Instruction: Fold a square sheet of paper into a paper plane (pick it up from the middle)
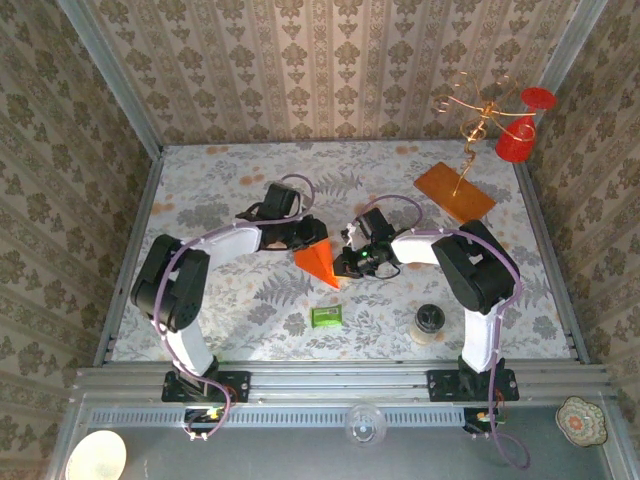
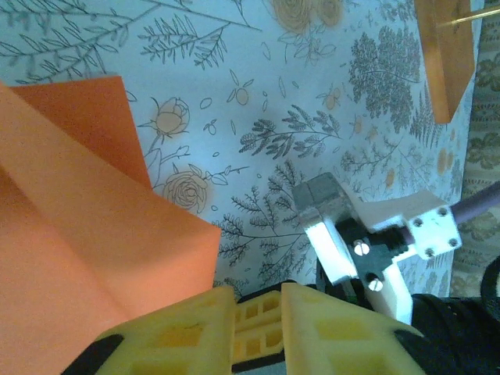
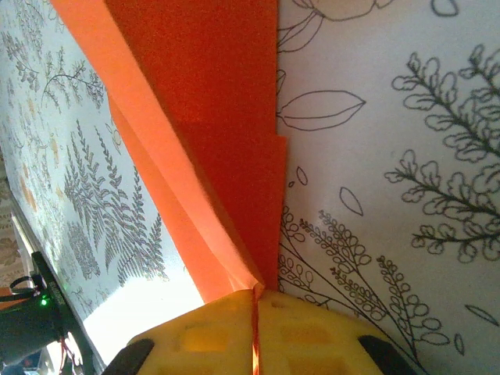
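Note:
The bright orange paper (image 1: 320, 262) lies mid-table, folded into a layered wedge whose point faces the near side. My right gripper (image 1: 347, 262) is at its right edge. In the right wrist view the yellow fingers (image 3: 312, 328) are shut on the paper (image 3: 211, 117), a thin orange line showing between them where the folded layers meet. My left gripper (image 1: 312, 238) is at the paper's far side. In the left wrist view it (image 2: 258, 291) stands open by a narrow gap with nothing between the fingers. There the paper (image 2: 78, 234) spreads to the left, beside the left finger (image 2: 172, 328).
A brownish-orange board (image 1: 455, 190) with a gold wire stand and red cups (image 1: 515, 140) sits at the back right. A small green packet (image 1: 326, 316) lies just near of the paper's tip. A small round jar (image 1: 429, 320) stands by the right arm's base.

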Controlling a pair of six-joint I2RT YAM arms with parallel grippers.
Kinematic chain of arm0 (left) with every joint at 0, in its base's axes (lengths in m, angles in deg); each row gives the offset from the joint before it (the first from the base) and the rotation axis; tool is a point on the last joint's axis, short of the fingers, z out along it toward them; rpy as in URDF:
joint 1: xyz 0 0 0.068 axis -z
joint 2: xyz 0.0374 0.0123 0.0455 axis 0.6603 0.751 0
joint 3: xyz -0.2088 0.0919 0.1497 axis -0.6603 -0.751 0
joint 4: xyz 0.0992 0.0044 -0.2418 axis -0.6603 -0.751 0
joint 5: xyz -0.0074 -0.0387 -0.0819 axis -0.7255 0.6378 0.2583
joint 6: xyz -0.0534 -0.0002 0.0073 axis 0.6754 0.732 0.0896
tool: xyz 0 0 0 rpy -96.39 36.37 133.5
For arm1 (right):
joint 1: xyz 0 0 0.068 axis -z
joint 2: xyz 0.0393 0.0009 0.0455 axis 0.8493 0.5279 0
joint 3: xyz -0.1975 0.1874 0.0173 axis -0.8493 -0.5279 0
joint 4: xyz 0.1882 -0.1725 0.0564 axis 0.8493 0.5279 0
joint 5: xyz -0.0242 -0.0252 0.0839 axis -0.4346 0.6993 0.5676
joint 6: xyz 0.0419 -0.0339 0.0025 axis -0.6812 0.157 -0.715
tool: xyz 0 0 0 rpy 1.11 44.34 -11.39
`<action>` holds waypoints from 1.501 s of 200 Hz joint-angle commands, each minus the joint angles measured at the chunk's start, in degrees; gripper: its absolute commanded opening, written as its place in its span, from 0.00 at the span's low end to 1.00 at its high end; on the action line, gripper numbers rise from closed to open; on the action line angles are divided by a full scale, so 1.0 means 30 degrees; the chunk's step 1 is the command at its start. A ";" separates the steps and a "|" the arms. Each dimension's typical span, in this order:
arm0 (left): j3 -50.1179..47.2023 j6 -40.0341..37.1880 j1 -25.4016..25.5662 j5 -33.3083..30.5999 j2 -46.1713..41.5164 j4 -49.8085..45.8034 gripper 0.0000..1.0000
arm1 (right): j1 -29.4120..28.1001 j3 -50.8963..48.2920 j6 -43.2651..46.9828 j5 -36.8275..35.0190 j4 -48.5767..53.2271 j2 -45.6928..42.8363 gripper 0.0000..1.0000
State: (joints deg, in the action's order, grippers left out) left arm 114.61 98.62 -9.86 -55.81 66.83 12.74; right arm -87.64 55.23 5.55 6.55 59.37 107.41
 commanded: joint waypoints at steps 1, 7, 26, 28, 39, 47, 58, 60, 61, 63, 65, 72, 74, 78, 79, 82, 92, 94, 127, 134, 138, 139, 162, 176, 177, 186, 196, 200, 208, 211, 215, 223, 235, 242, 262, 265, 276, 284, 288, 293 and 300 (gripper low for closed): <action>-0.0231 0.0255 -0.0043 0.0852 0.0699 0.0795 0.18 | -0.0070 0.0035 0.0371 -0.0723 0.1174 0.0889 0.12; -0.0210 0.0255 -0.0072 0.0713 0.0828 0.0639 0.17 | -0.0070 0.0041 0.0375 -0.0731 0.1168 0.0907 0.12; -0.0237 0.0364 -0.0232 0.0568 0.1183 0.0453 0.16 | -0.0070 0.0070 0.0365 -0.0709 0.1222 0.0946 0.12; -0.0238 0.0392 -0.0248 0.0544 0.1227 0.0455 0.15 | -0.0070 0.0070 0.0390 -0.0720 0.1226 0.0956 0.12; -0.0239 0.0487 -0.0318 0.0382 0.1388 0.0278 0.14 | -0.0070 0.0103 0.0415 -0.0751 0.1312 0.0968 0.12; -0.0240 0.0562 -0.0350 0.0229 0.1525 0.0056 0.14 | -0.0070 0.0132 0.0432 -0.0780 0.1385 0.0956 0.12; -0.0289 0.0603 -0.0402 0.0070 0.1646 -0.0100 0.13 | -0.0070 0.0183 0.0475 -0.0837 0.1448 0.0969 0.12; -0.0310 0.0628 -0.0408 0.0053 0.1673 -0.0115 0.13 | -0.0070 0.0193 0.0453 -0.0825 0.1451 0.0969 0.12; -0.0318 0.0632 -0.0409 0.0035 0.1682 -0.0108 0.13 | -0.0056 0.0190 0.0465 -0.0833 0.1466 0.0969 0.12; -0.0346 0.0657 -0.0409 0.0022 0.1704 -0.0102 0.13 | -0.0067 0.0202 0.0473 -0.0831 0.1470 0.0969 0.12; -0.0368 0.0685 -0.0431 0.0004 0.1731 -0.0115 0.13 | -0.0062 0.0191 0.0475 -0.0838 0.1479 0.0962 0.12; -0.0430 0.0723 -0.0464 -0.0022 0.1799 -0.0166 0.12 | -0.0049 0.0216 0.0482 -0.0841 0.1507 0.0963 0.13; -0.0426 0.0746 -0.0482 -0.0036 0.1806 -0.0161 0.12 | -0.0043 0.0223 0.0477 -0.0862 0.1510 0.0982 0.12; -0.0444 0.0775 -0.0496 -0.0048 0.1858 -0.0185 0.12 | -0.0058 0.0231 0.0474 -0.0866 0.1511 0.0983 0.13; -0.0444 0.0779 -0.0497 -0.0044 0.1877 -0.0201 0.12 | -0.0064 0.0253 0.0475 -0.0868 0.1540 0.0976 0.13; -0.0444 0.0797 -0.0523 -0.0067 0.1909 -0.0230 0.11 | -0.0066 0.0246 0.0476 -0.0870 0.1547 0.0984 0.13; -0.0515 0.0812 -0.0578 -0.0129 0.1953 -0.0298 0.11 | -0.0043 0.0275 0.0467 -0.0870 0.1575 0.0993 0.12; -0.0506 0.0812 -0.0583 -0.0129 0.1976 -0.0304 0.11 | -0.0042 0.0282 0.0473 -0.0870 0.1571 0.0997 0.13; -0.0396 0.0725 -0.0655 -0.0217 0.2185 -0.0535 0.10 | -0.0041 0.0304 0.0532 -0.0957 0.1714 0.1027 0.13; -0.0383 0.0707 -0.0673 -0.0218 0.2240 -0.0565 0.10 | -0.0041 0.0304 0.0534 -0.0952 0.1722 0.1022 0.13; -0.0358 0.0695 -0.0673 -0.0231 0.2269 -0.0569 0.10 | -0.0041 0.0311 0.0531 -0.0957 0.1722 0.1011 0.13; -0.0357 0.0695 -0.0673 -0.0238 0.2273 -0.0569 0.10 | -0.0041 0.0308 0.0532 -0.0958 0.1719 0.1019 0.13; -0.0312 0.0658 -0.0701 -0.0188 0.2452 -0.0657 0.10 | -0.0041 0.0311 0.0520 -0.1006 0.1769 0.1055 0.13; -0.0269 0.0665 -0.0703 -0.0187 0.2468 -0.0657 0.10 | -0.0046 0.0307 0.0508 -0.1016 0.1781 0.1047 0.13; -0.0268 0.0665 -0.0703 -0.0202 0.2475 -0.0657 0.10 | -0.0043 0.0305 0.0506 -0.1016 0.1792 0.1037 0.13; -0.0251 0.0665 -0.0703 -0.0246 0.2513 -0.0657 0.09 | -0.0045 0.0304 0.0554 -0.1046 0.1823 0.1053 0.13; -0.0239 0.0665 -0.0702 -0.0305 0.2537 -0.0693 0.09 | -0.0044 0.0304 0.0564 -0.1016 0.1809 0.1035 0.13; -0.0239 0.0665 -0.0703 -0.0319 0.2555 -0.0687 0.09 | -0.0041 0.0304 0.0564 -0.1016 0.1809 0.1055 0.14; -0.0240 0.0650 -0.0703 -0.0337 0.2596 -0.0708 0.09 | -0.0041 0.0304 0.0571 -0.1015 0.1811 0.1062 0.14; -0.0239 0.0663 -0.0725 -0.0334 0.2599 -0.0715 0.09 | -0.0041 0.0304 0.0590 -0.1002 0.1830 0.1068 0.14; -0.0239 0.0665 -0.0731 -0.0379 0.2627 -0.0759 0.09 | -0.0043 0.0304 0.0578 -0.1012 0.1816 0.1083 0.14; -0.0239 0.0665 -0.0732 -0.0396 0.2683 -0.0802 0.08 | -0.0043 0.0304 0.0592 -0.1016 0.1817 0.1071 0.14; -0.0293 0.0691 -0.0732 -0.0480 0.2687 -0.0831 0.08 | -0.0041 0.0304 0.0584 -0.1016 0.1813 0.1052 0.14; -0.0326 0.0722 -0.0746 -0.0522 0.2673 -0.0833 0.08 | -0.0041 0.0304 0.0589 -0.1012 0.1822 0.1034 0.14; -0.0432 0.0724 -0.0761 -0.0612 0.2607 -0.0826 0.08 | -0.0035 0.0293 0.0593 -0.1029 0.1805 0.1085 0.15; -0.0439 0.0724 -0.0761 -0.0603 0.2586 -0.0843 0.08 | -0.0040 0.0299 0.0578 -0.1044 0.1822 0.1071 0.15; -0.0479 0.0724 -0.0790 -0.0627 0.2599 -0.0817 0.08 | -0.0041 0.0289 0.0575 -0.1030 0.1861 0.1086 0.15; -0.0474 0.0695 -0.0790 -0.0616 0.2654 -0.0782 0.08 | -0.0021 0.0275 0.0560 -0.1035 0.1837 0.1077 0.15; -0.0477 0.0667 -0.0790 -0.0576 0.2684 -0.0749 0.08 | -0.0029 0.0275 0.0574 -0.1045 0.1817 0.1060 0.15; -0.0446 0.0665 -0.0790 -0.0514 0.2738 -0.0702 0.08 | -0.0020 0.0276 0.0568 -0.1046 0.1822 0.1071 0.15; -0.0464 0.0665 -0.0790 -0.0419 0.2789 -0.0567 0.08 | -0.0018 0.0290 0.0589 -0.1042 0.1849 0.1083 0.15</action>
State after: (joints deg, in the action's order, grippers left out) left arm 113.54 100.41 -11.80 -56.84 73.54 11.71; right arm -87.64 56.28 5.59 6.58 61.03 107.74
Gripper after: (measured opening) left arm 0.081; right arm 0.147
